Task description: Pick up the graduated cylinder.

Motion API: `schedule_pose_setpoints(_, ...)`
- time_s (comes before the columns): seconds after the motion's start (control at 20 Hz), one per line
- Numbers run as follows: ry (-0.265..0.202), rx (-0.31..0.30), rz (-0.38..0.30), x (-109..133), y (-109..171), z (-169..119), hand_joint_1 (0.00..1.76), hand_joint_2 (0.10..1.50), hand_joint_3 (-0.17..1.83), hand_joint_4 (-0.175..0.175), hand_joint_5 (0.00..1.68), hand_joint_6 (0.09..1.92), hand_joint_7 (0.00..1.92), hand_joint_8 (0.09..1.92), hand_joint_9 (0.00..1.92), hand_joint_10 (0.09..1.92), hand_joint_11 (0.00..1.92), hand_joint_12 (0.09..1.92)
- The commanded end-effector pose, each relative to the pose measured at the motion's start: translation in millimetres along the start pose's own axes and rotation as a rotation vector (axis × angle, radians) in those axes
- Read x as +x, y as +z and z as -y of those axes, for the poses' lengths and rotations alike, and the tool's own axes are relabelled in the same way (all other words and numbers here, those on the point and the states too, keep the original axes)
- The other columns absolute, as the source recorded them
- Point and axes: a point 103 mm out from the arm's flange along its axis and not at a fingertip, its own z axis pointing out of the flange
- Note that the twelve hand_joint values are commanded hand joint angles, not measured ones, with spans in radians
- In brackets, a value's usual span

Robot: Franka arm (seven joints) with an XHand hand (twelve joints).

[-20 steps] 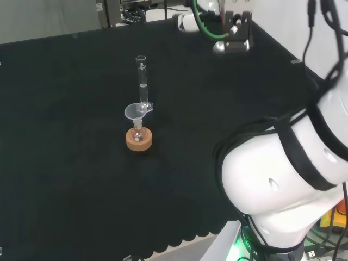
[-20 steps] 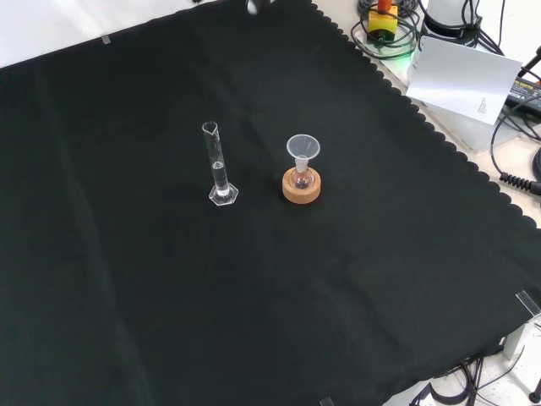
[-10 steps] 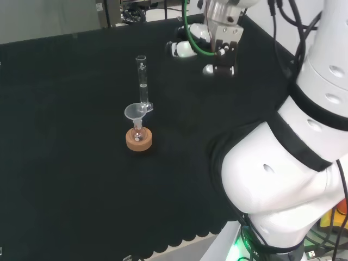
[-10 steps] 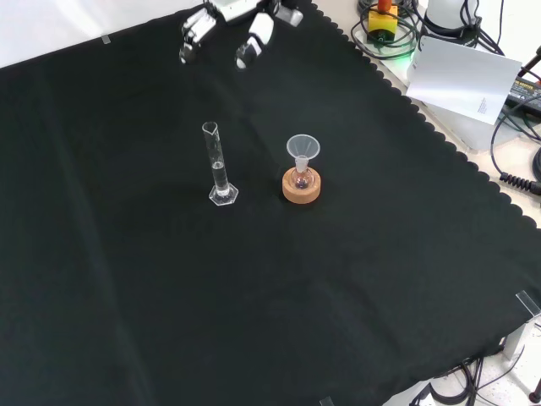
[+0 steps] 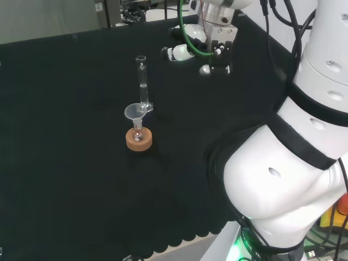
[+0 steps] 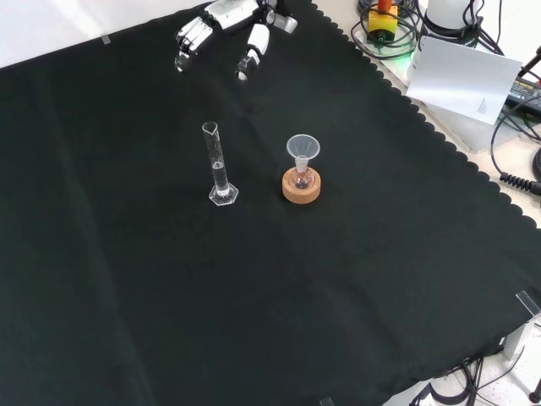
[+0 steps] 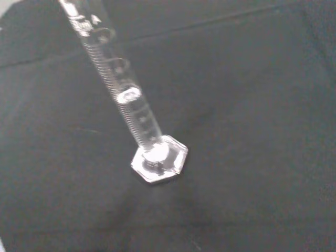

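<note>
Front view, left to right: the hand (image 6: pixel 221 19) hovers over the table's (image 6: pixel 127 296) far edge, fingers relaxed, empty. The cylinder (image 6: pixel 219 166) stands upright mid-cloth, well apart from it. Just right sits a small flask (image 6: pixel 301 180) on a cork ring (image 6: pixel 302 191) with a funnel (image 6: pixel 303 148) on top. The cylinder's tall and narrow, so a clumsy sideways bump could tip it. It looks like some clear liquid partway up; the flask's contents I can't tell.

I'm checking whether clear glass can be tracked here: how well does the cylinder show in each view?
Wrist view: graduated cylinder close, marks readable, slightly soft, bright glare on its base. Front view: thin pale outline against the black cloth. Head view: faint, funnel overlapping its base.
</note>
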Motion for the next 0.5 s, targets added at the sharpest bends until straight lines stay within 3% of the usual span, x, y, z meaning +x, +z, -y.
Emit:
schedule_pose_setpoints(0.05, -0.056, -0.017, -0.196, -14, 70, -28, 0.51, 0.93, 0.23, -0.038, 0.27, 0.09, 0.17, 0.71, 0.33, 0.71, 0.11, 1.39)
schedule_pose_setpoints(0.5, -0.137, -0.029, -0.315, -12, 100, -38, 0.59, 0.9, 0.22, -0.042, 0.3, 0.09, 0.22, 0.72, 0.37, 0.7, 0.15, 1.39)
